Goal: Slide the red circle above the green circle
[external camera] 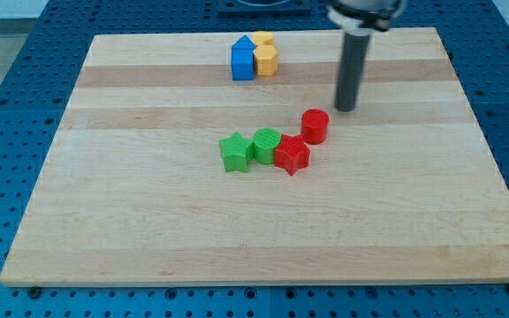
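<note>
The red circle [315, 125] stands on the wooden counter [148, 221], just up and to the view's right of the green circle [266, 141], apart from it by a small gap. My tip [346, 109] rests on the counter just up and to the right of the red circle, close to it but not touching. The tool is a plain dark rod, so it has no opening and holds nothing.

A red star [292, 156] touches the green circle's lower right side. A green star [235, 152] sits against the green circle's left side.

Far above the green circle, near the counter's top edge, a blue block [242, 59] stands with two yellow blocks [265, 55] pressed against its right side.
</note>
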`<state>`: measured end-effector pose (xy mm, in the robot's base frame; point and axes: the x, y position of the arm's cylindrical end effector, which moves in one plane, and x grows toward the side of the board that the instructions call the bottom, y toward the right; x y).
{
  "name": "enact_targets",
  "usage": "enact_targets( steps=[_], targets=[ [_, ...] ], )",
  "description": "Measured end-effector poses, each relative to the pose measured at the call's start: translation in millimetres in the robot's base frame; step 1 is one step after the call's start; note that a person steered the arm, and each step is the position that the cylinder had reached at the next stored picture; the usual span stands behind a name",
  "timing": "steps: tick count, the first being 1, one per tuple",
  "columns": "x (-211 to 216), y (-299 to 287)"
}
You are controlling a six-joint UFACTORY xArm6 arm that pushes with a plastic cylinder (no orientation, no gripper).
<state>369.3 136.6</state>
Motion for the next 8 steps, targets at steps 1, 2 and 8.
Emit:
enact_targets(
  steps=[1,2,8],
  targets=[
    [34,16],
    [58,-10],
    [58,-104]
  ],
)
